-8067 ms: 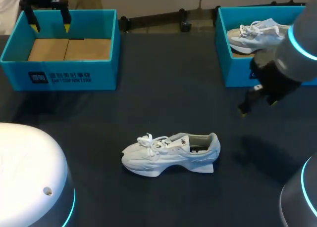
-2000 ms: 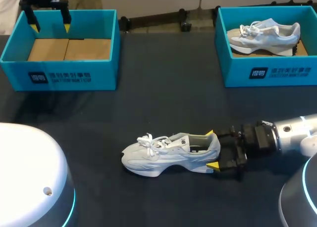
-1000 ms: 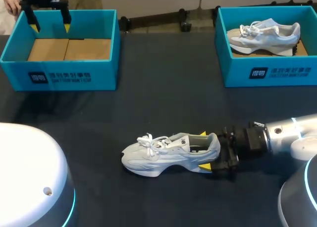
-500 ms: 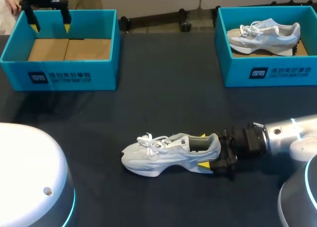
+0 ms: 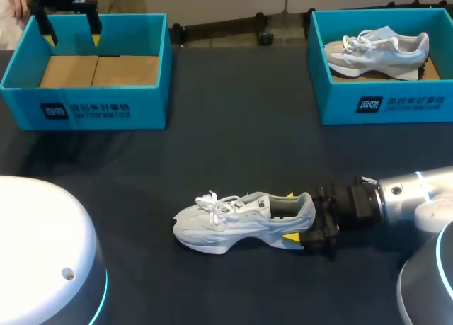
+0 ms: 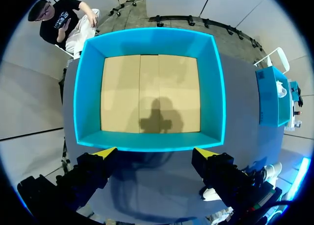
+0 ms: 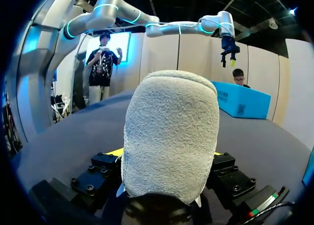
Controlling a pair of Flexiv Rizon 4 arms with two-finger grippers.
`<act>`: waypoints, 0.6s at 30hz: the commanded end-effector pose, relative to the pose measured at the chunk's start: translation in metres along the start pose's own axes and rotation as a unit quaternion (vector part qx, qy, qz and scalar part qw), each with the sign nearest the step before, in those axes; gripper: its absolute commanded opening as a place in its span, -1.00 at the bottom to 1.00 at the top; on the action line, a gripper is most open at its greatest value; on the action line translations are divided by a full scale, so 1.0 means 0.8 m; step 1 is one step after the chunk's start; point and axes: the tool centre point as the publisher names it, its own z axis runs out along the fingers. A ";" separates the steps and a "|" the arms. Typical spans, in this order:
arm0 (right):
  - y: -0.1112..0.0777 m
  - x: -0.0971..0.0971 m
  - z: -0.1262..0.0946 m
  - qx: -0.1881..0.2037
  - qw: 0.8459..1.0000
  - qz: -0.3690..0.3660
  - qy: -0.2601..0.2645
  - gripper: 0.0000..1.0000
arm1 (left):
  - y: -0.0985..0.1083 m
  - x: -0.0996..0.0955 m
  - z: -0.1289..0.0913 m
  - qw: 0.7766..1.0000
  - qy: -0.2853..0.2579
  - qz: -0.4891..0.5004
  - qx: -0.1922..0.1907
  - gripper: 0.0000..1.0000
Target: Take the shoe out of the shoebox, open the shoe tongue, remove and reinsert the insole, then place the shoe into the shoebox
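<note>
**Work surface below my arms.** Head view: a dark blue-grey matte table (image 5: 233,127) fills the field from 9 o'clock through 6 o'clock to 3 o'clock. Its straight far edge lies toward 12 o'clock. The top is flat, plain and without pattern. The light is diffuse and falls from above. It leaves one soft, blurred shadow (image 5: 85,137) on the top near 9 o'clock and a similar band near 3 o'clock. Left wrist view: the same top shows as a paler grey-blue surface, with a dim shadow patch directly beneath my wrist. Right wrist view: the top runs ahead as a smooth grey-blue plane with a faint, even sheen.
</note>
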 end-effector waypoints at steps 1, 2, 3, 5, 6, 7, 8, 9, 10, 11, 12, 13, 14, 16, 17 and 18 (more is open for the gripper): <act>0.000 0.003 0.002 0.003 1.000 0.000 0.000 -1.00 | 0.022 0.011 -0.009 1.000 0.003 -0.019 -0.005 1.00; 0.000 0.003 0.002 0.003 1.000 0.000 0.000 -1.00 | 0.028 0.015 -0.010 1.000 0.000 -0.030 -0.002 1.00; 0.000 0.003 0.002 0.003 1.000 0.000 0.000 -1.00 | 0.034 0.020 -0.010 0.999 -0.001 -0.037 -0.001 1.00; 0.000 0.003 0.002 0.003 1.000 0.000 0.000 -1.00 | 0.051 0.032 -0.010 0.998 -0.006 -0.058 0.011 1.00; 0.000 0.003 0.002 0.003 1.000 0.000 0.000 -1.00 | 0.060 0.038 -0.010 0.998 -0.005 -0.055 0.010 1.00; 0.000 0.003 0.002 0.003 1.000 0.000 0.000 -1.00 | 0.070 0.043 -0.011 0.998 -0.004 -0.053 0.015 1.00; 0.000 0.003 0.002 0.003 1.000 0.000 0.000 -1.00 | 0.073 0.045 -0.012 0.998 -0.005 -0.055 0.018 1.00; 0.000 0.003 0.002 0.003 1.000 0.000 0.000 -1.00 | 0.085 0.054 -0.011 0.998 -0.006 -0.054 0.029 1.00; 0.000 0.003 0.002 0.003 1.000 0.000 0.000 -1.00 | 0.095 0.064 -0.011 0.998 -0.005 -0.054 0.026 1.00; 0.000 0.003 0.002 0.003 1.000 0.000 0.000 -1.00 | 0.101 0.071 -0.011 0.998 -0.001 -0.062 0.031 1.00; 0.000 0.003 0.002 0.003 1.000 0.000 0.000 -1.00 | 0.104 0.075 -0.011 0.997 0.000 -0.066 0.037 1.00; 0.000 0.003 0.002 0.003 1.000 0.000 0.000 -1.00 | 0.107 0.080 -0.010 0.997 0.000 -0.064 0.036 1.00; 0.000 0.003 0.002 0.003 1.000 0.000 0.000 -1.00 | 0.116 0.094 -0.010 0.998 0.000 -0.059 0.028 1.00; 0.000 0.003 0.002 0.003 1.000 0.000 0.000 -1.00 | 0.127 0.109 -0.008 0.997 -0.003 -0.061 0.036 1.00; 0.000 0.003 0.002 0.003 1.000 0.000 0.000 -1.00 | 0.132 0.116 -0.008 0.998 -0.003 -0.056 0.029 1.00; 0.000 0.003 0.002 0.003 1.000 0.000 0.000 -1.00 | 0.136 0.121 -0.007 0.998 -0.003 -0.055 0.032 1.00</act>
